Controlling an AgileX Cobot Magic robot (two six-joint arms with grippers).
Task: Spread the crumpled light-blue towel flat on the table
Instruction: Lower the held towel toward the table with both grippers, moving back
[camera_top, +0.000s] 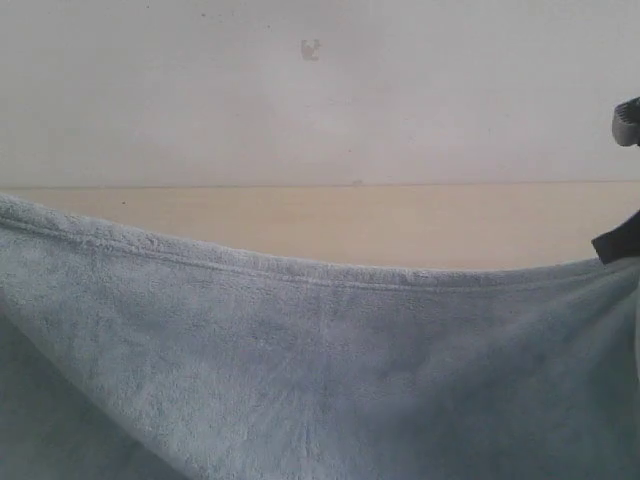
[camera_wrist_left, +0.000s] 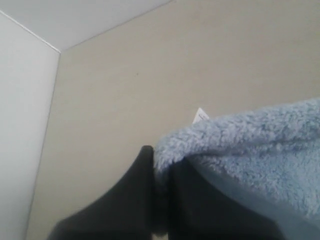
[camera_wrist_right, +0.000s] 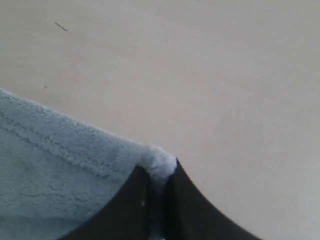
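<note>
From my station, the exterior view is filled from about 8 o'clock through 6 to 4 o'clock by the towel (camera_top: 320, 380). It is pale blue and fluffy, and hangs as a broad sheet close to the camera. Its hemmed upper edge (camera_top: 300, 274) crosses the picture in a shallow sag, highest at 9 o'clock, lowest a little right of centre, and rising again toward 3 o'clock. Behind that edge I see a band of the cream counter (camera_top: 350, 225). Above it, from 10 through 12 to 2 o'clock, is the white-grey wall (camera_top: 200, 100), with a small dark mark (camera_top: 311, 49) near 12 o'clock. At 3 o'clock, against the picture's border, a dark bit of the right arm (camera_top: 620, 240) meets the towel's end, and a grey part sits just above it.

On the left wrist camera, the left claw (camera_wrist_left: 161, 167) is clenched on the towel. Its two black fingers (camera_wrist_left: 135, 190) are pressed together, with a fold of blue pile squeezed between them and bulging over the tips. A small white label (camera_wrist_left: 200, 116) pokes out beside that bunch, and the counter lies beyond.

On the right wrist camera, the right claw (camera_wrist_right: 157, 172) is likewise clamped on the towel. A tuft of the corner shows between its closed tips, and the stitched hem leads away from the grip. I cannot tell whether the towel's lower part touches the counter.
</note>
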